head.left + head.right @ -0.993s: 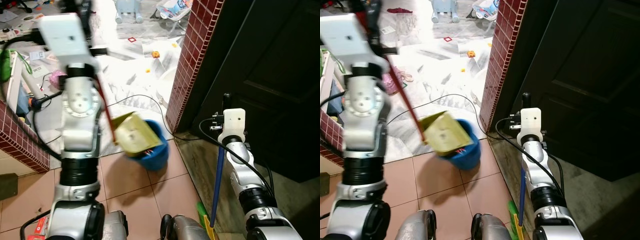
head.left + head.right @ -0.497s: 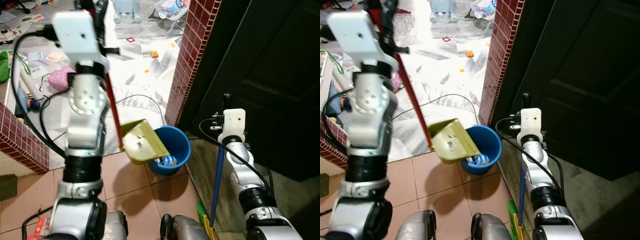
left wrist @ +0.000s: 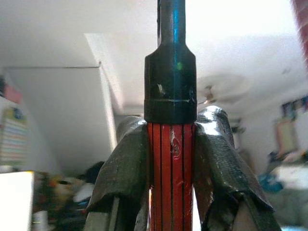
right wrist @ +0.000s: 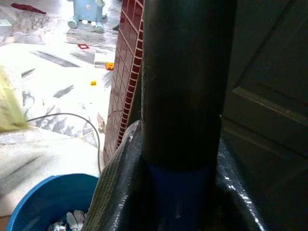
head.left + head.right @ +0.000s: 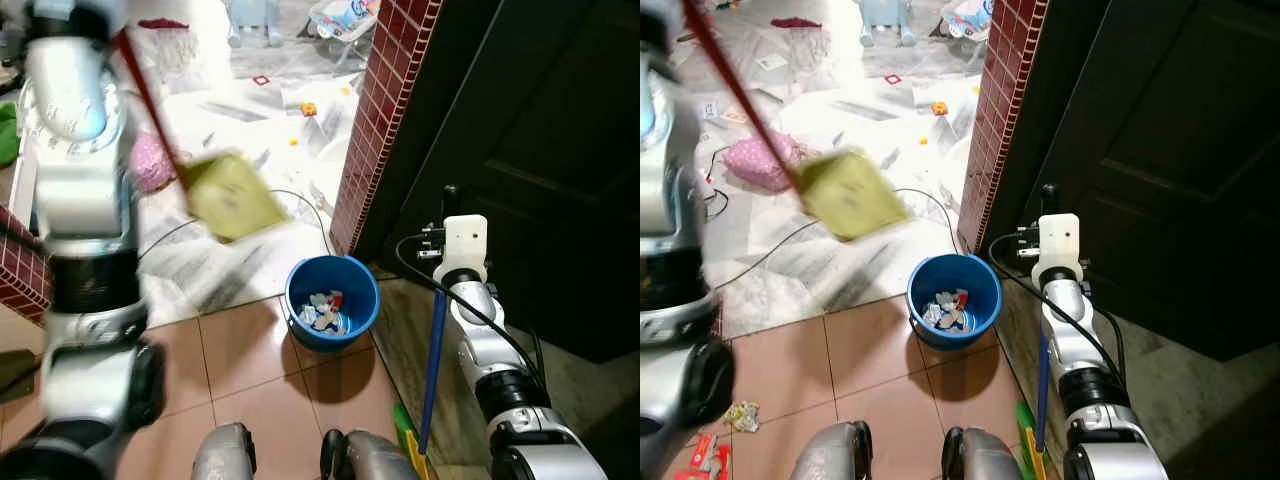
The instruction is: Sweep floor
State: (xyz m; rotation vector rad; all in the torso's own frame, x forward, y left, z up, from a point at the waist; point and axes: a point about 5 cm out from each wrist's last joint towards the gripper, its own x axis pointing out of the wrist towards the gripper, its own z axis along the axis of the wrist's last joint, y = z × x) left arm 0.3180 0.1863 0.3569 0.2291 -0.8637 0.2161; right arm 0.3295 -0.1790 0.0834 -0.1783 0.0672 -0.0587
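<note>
both grippers are clamped, the left gripper (image 3: pixel 171 159) on a blurred dustpan (image 5: pixel 232 196), the right gripper (image 4: pixel 178 192) on a broom (image 5: pixel 433 360) cut off below, no writing legible.

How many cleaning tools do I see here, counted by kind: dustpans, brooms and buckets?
Dustpan: 1, yellow on a red handle, held by the left gripper.
Broom: 1, blue handle, held by the right gripper.
Bucket: 1, blue, with litter inside.
Total: 3.
</note>
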